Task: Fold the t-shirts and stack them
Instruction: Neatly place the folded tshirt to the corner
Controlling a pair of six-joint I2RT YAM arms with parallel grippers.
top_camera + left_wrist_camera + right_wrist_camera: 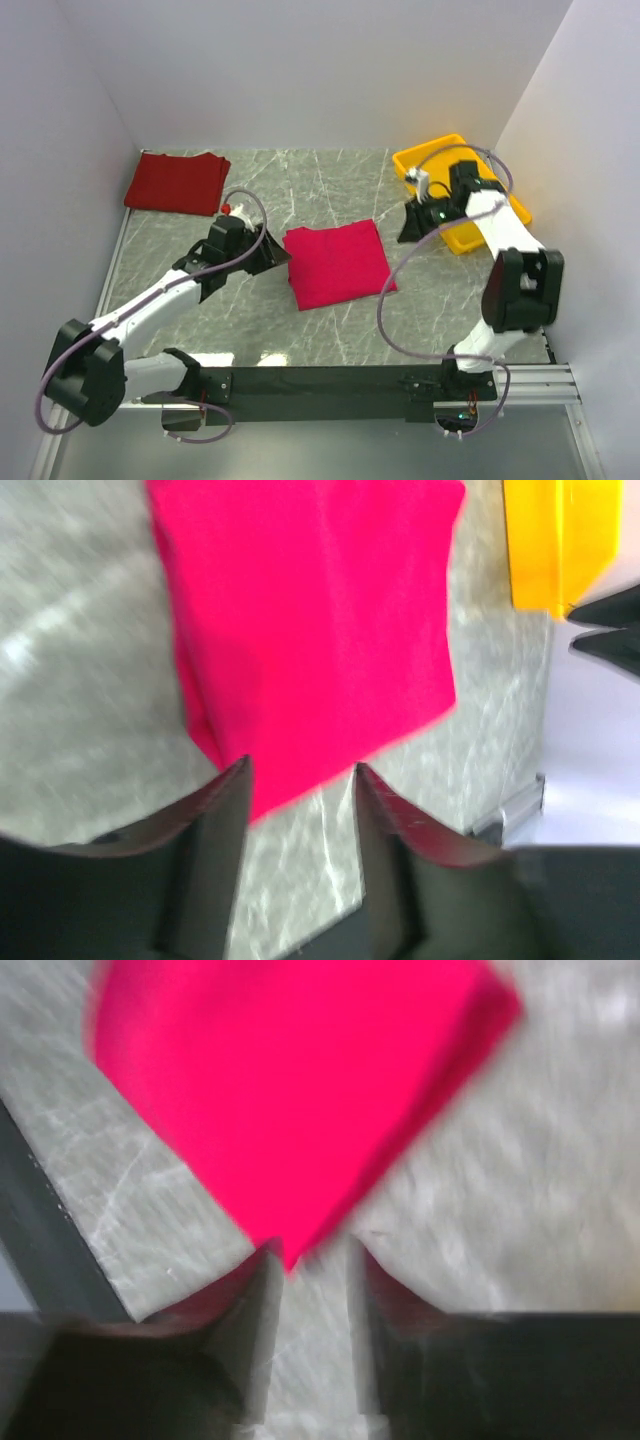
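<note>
A bright crimson t-shirt (338, 264) lies folded in a rough square at the middle of the table. It also fills the upper part of the left wrist view (310, 630) and of the right wrist view (290, 1090). A darker maroon t-shirt (178, 182) lies folded at the far left corner. My left gripper (272, 252) is open and empty, just left of the crimson shirt's edge (300, 785). My right gripper (408, 228) is open and empty, right of the shirt, near one of its corners (310, 1260).
A yellow plastic tray (415, 160) stands at the far right, partly behind my right arm; it also shows in the left wrist view (560, 540). White walls close the table at the back and both sides. The black base rail (330, 380) runs along the near edge.
</note>
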